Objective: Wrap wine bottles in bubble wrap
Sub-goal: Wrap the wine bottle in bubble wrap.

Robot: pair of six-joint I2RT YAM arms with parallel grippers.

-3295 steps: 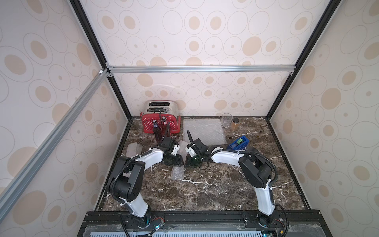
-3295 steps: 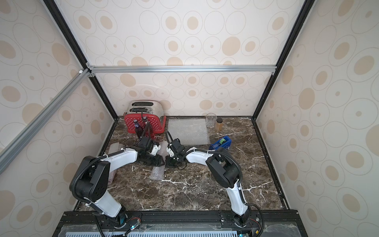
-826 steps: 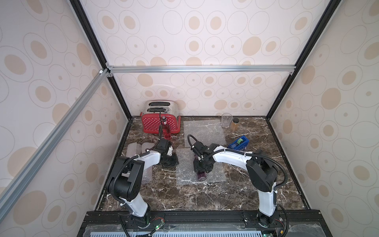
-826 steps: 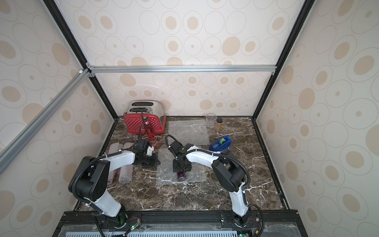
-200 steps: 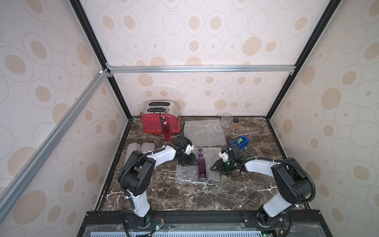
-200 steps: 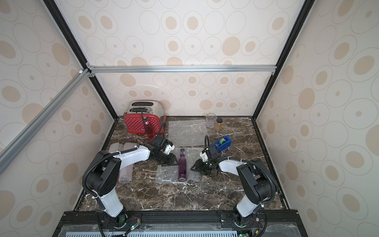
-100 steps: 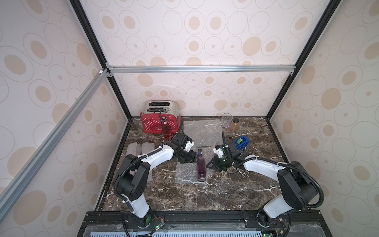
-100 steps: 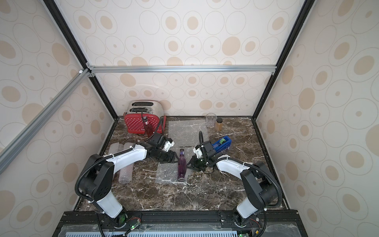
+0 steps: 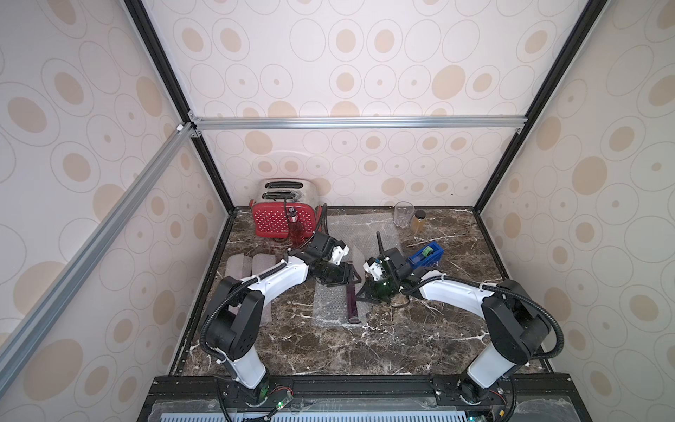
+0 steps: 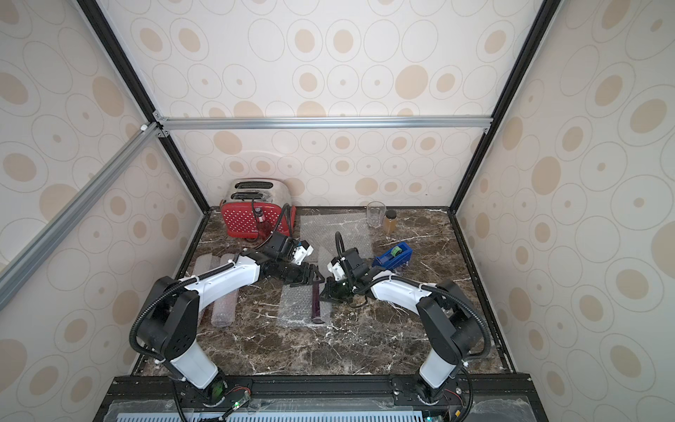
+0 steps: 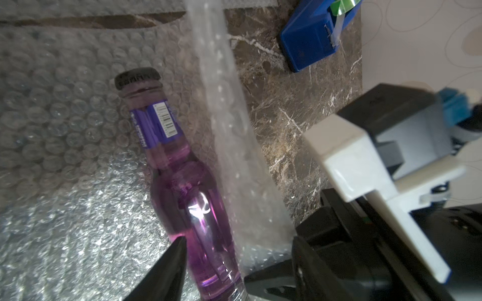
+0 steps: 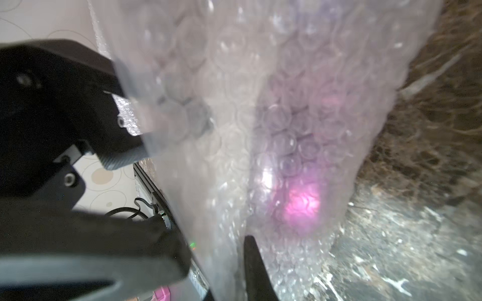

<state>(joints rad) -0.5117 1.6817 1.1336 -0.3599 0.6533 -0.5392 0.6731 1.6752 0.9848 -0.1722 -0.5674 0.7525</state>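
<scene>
While my right pincer (image 12: 216,245) clenches the 3 o'clock edge of the wrap (image 9: 328,307), raised for folding, my released left pincer (image 11: 215,260) straddles the bottle (image 9: 353,305) lying mid-way on the surface (image 9: 401,339), cap toward 12 o'clock, probably to steady it.

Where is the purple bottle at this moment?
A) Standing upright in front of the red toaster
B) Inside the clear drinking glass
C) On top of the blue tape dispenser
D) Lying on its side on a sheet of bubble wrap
D: in both top views the purple bottle lies flat on the bubble wrap sheet spread on the marble table.
</scene>
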